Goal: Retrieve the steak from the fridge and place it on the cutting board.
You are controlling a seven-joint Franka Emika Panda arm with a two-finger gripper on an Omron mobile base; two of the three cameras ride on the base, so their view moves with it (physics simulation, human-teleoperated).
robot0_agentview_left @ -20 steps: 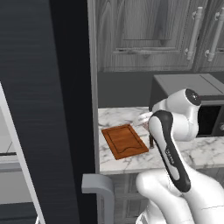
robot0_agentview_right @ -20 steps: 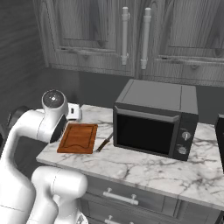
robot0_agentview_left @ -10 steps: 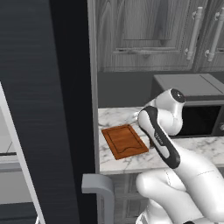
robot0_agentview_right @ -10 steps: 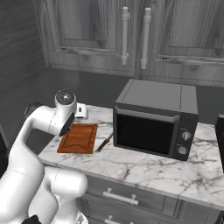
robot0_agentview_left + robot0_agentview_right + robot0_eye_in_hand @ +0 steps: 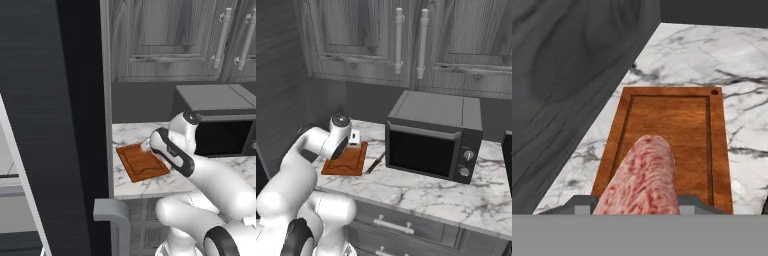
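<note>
Holding the steak (image 5: 643, 180) clenched in my jaws, hanging over the near end of the cutting board (image 5: 671, 130) on the marble desk (image 5: 722, 55) — it isn't down yet. My worry: the meat sticks out long and floppy, so letting go from up here could let it flop over the board's near edge onto the desk. The fridge (image 5: 75, 120) wall sits close on one side too — a careless swing could clip it. No brands or readable writing anywhere that I can spot.
</note>
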